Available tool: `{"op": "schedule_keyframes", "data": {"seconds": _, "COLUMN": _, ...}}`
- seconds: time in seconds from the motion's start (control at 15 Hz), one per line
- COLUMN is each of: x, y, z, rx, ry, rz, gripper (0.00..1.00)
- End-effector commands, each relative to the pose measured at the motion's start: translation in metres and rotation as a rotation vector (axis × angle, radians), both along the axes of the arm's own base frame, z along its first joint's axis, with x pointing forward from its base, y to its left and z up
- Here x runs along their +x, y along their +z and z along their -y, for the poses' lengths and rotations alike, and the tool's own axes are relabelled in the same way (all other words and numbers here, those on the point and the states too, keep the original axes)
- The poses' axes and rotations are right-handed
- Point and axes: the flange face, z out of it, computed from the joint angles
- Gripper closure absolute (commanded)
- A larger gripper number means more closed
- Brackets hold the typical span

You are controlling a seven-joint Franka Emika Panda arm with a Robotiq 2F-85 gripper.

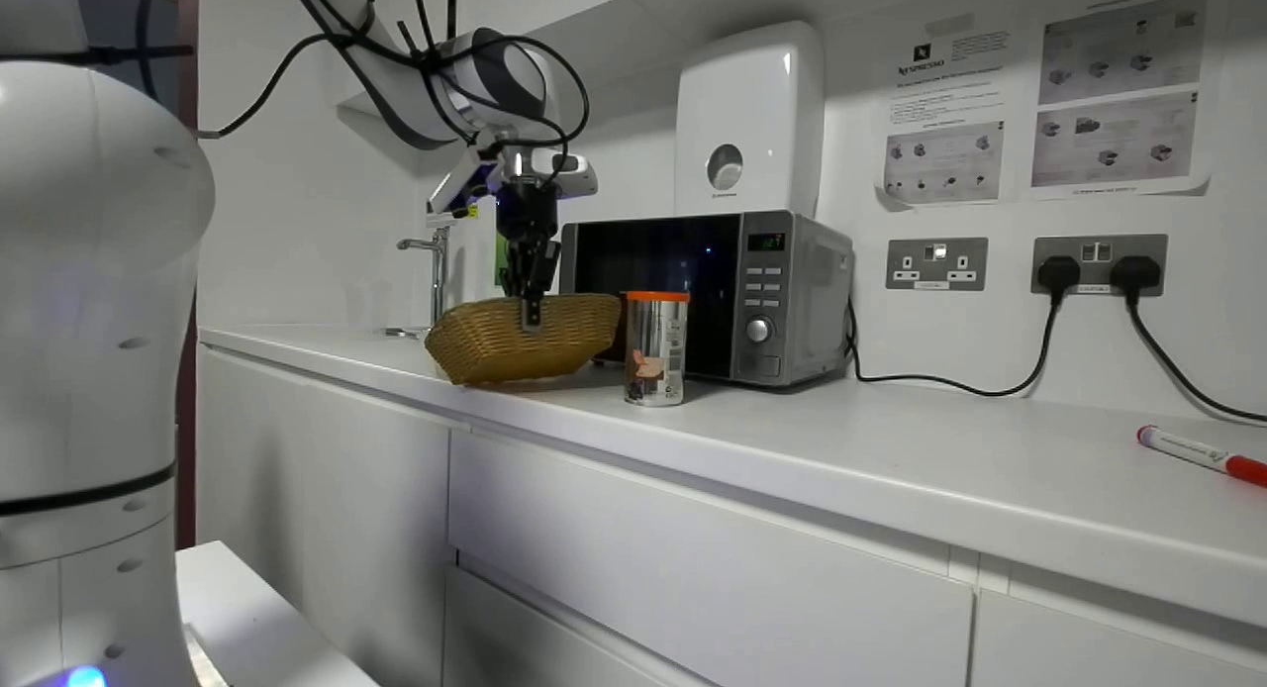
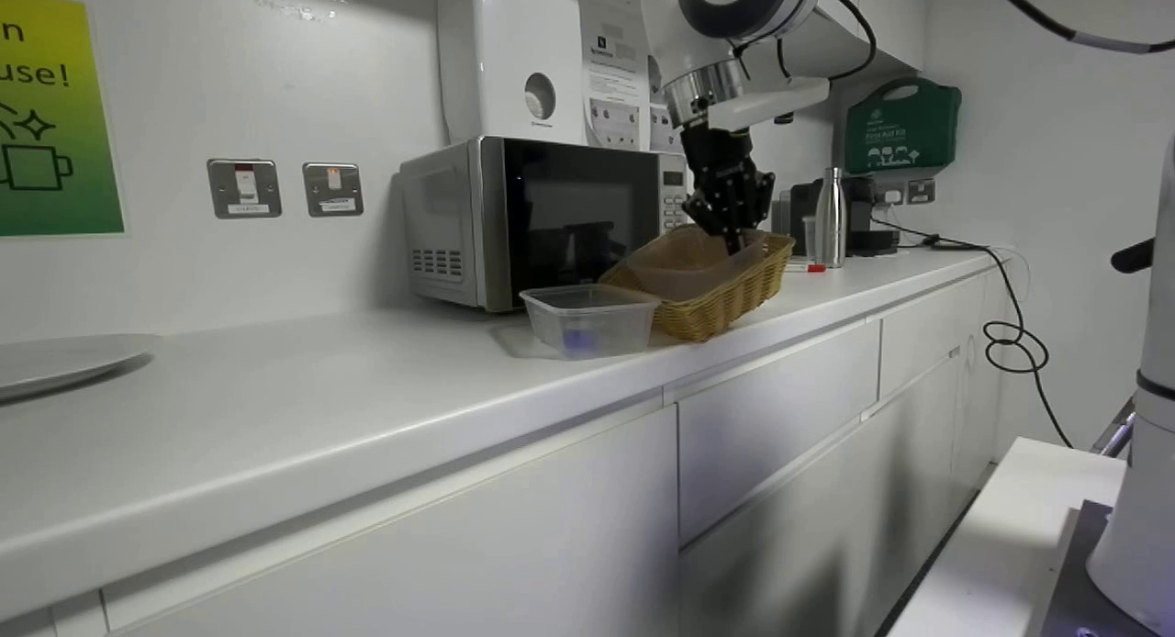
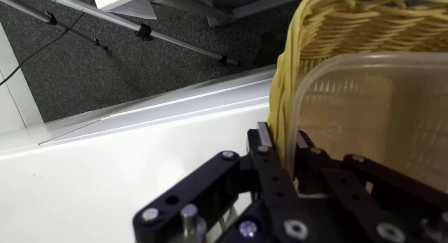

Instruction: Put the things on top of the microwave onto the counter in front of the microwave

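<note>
On the long white desk (image 2: 303,398), a pale plate (image 2: 73,360) lies at the far left in an exterior view, cut off by the edge of sight. Next come 2 switch plates (image 2: 243,189) on the wall (image 2: 257,86), then the silver-grey microwave (image 2: 578,224), its dark door facing outward. Just in front of the door stands a clear plastic tub (image 2: 606,320). Right of it is the wicker basket (image 2: 734,297), tilted, its left end low and its right end raised; whether the low end touches the desk is hard to tell. A clear container (image 3: 371,117) sits inside the basket. The gripper (image 3: 282,138) is clamped on the basket's side: in the wrist view, 1 finger lies outside the rim and 1 inside the container, pinching the 2 walls together. Beside the basket, to its right in an exterior view, a silver canister (image 1: 655,345) with an orange lid stands upright on the desk before the microwave. Farther right come a red-capped marker (image 1: 1203,454), an upright steel bottle (image 2: 831,222) and, on the wall, a green first-aid case (image 2: 901,132).
</note>
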Motion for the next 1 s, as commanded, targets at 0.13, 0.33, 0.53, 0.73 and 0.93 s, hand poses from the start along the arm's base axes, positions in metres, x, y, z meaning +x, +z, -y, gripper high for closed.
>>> {"op": "schedule_keyframes", "data": {"seconds": 0.13, "x": -0.002, "y": 0.003, "z": 0.004, "rx": 0.004, "ry": 0.02, "rz": -0.005, "gripper": 0.37}}
{"op": "schedule_keyframes", "data": {"seconds": 0.33, "x": -0.001, "y": 0.005, "z": 0.003, "rx": 0.001, "ry": 0.019, "rz": -0.003, "gripper": 0.16}}
{"op": "schedule_keyframes", "data": {"seconds": 0.53, "x": 0.005, "y": 0.012, "z": 0.001, "rx": -0.003, "ry": 0.019, "rz": 0.012, "gripper": 0.0}}
{"op": "schedule_keyframes", "data": {"seconds": 0.73, "x": 0.016, "y": 0.036, "z": -0.003, "rx": -0.006, "ry": 0.027, "rz": 0.063, "gripper": 0.0}}
{"op": "schedule_keyframes", "data": {"seconds": 0.93, "x": 0.032, "y": 0.072, "z": -0.007, "rx": 0.02, "ry": -0.022, "rz": 0.128, "gripper": 0.0}}
